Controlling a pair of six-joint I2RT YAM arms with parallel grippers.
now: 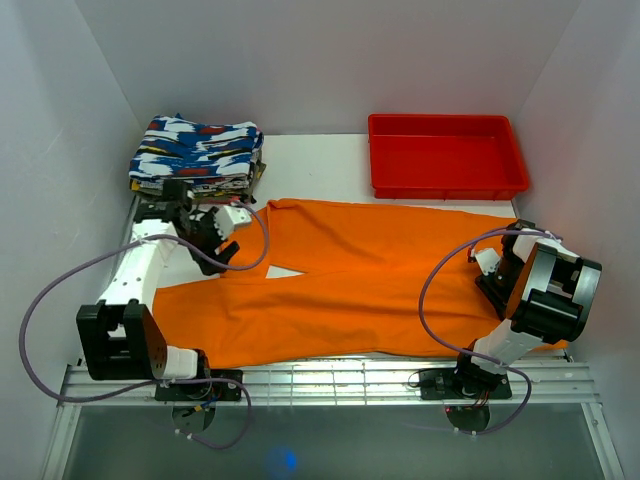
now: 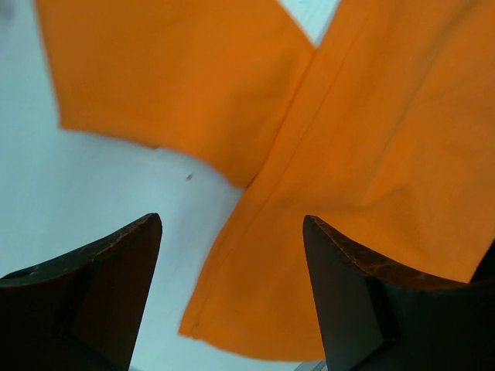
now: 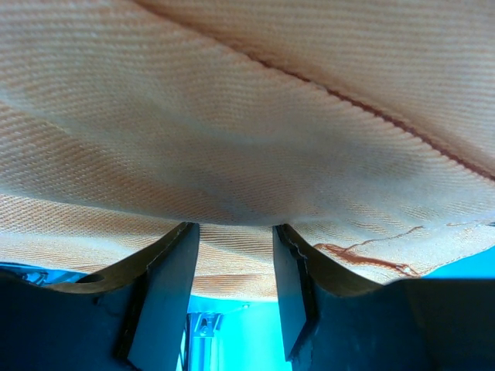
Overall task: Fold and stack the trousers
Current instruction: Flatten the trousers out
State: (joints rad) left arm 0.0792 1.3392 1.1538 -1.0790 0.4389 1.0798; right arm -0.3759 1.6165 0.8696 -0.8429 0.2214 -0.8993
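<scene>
My left gripper (image 2: 232, 224) hangs released, its dark fingers (image 2: 108, 278) spread wide with nothing between them, above the spot where the white desk (image 2: 93, 185) meets an edge of the trousers (image 1: 380, 270). My right gripper (image 3: 236, 228) is down at the right end of the garment. Its fingers stand partly apart and orange cloth drapes right across their tips, so I cannot tell whether it is grasping the fabric or only pressed under it. The trousers lie flat across the middle of the desk from left to right. The two legs part toward the left side, with a sliver of desk showing between them. Beyond, at the far left corner, sits a stack of folded patterned clothes (image 1: 195, 155), and at the far right a red tray (image 1: 440, 150), apart from the trousers
</scene>
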